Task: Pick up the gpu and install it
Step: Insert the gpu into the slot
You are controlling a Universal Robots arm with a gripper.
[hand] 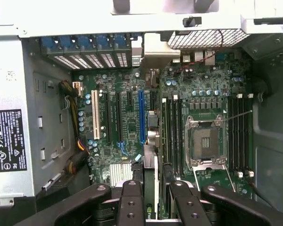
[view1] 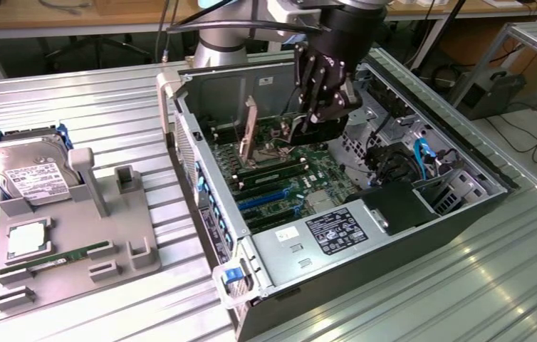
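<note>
Your end effector (view1: 324, 103) is clamped on the gpu (view1: 319, 132), which hangs edge-down inside the case (view1: 214, 92), just above the motherboard (hand: 127, 117). It's probably light, stiff and fragile, so grip the board's upper edge, clear of components.

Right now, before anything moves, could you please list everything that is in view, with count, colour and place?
computer case: one, black and silver, side open, middle of the table
motherboard: one, green, inside the case
power supply: one, silver with a black label, in the case's near end
holder: one, grey, exterior view's left
hard drive: one, silver with a white label, standing in the holder
memory stick: one, green, lying in the holder
table: one, ribbed silver metal, under everything
gpu: one, dark, held over the motherboard
gripper: one, black, closed on the gpu
arm: one, silver-grey, behind the case
</note>
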